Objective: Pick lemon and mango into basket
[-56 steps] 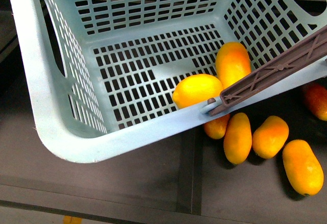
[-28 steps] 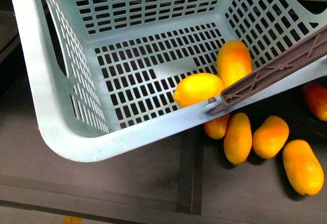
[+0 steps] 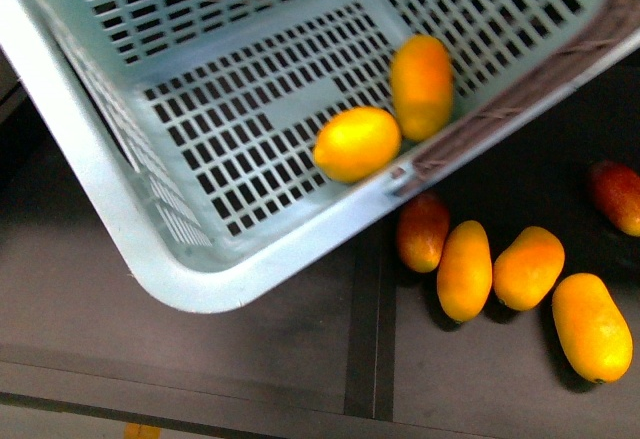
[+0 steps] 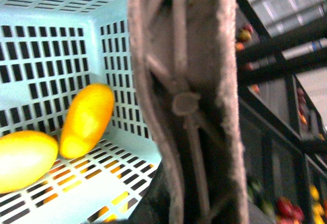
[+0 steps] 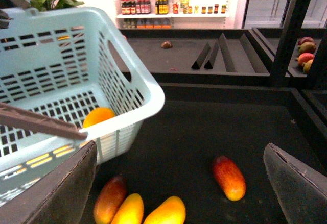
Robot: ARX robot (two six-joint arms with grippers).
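Lemon first: the bright yellow oval lemon lies on the slotted floor of our pale aqua-blue plastic basket, close to the near wall. Just beside it, touching or nearly so, rests the smooth oblong orange-yellow mango, lying lengthwise toward the far corner. In our left wrist view the same pair shows, the lemon at the frame's edge and the mango tilted against the lattice wall. The basket sits tilted in the front view and is motion-blurred there. Its brown swing handle fills the middle of the left wrist view, very close to the lens; our left gripper itself is hidden behind it, so we cannot tell whether it grips the handle or how wide it stands. From the right wrist we see the basket above the dark shelf surface, with one orange-yellow fruit showing inside it. Our right gripper hangs with its two dark fingers spread wide apart and nothing between them. Outside the basket, on the dark shelf, lie loose fruits: a red-blushed mango just by the basket's wall, three orange-yellow mangoes in a row, and another red-blushed one well apart toward the right.
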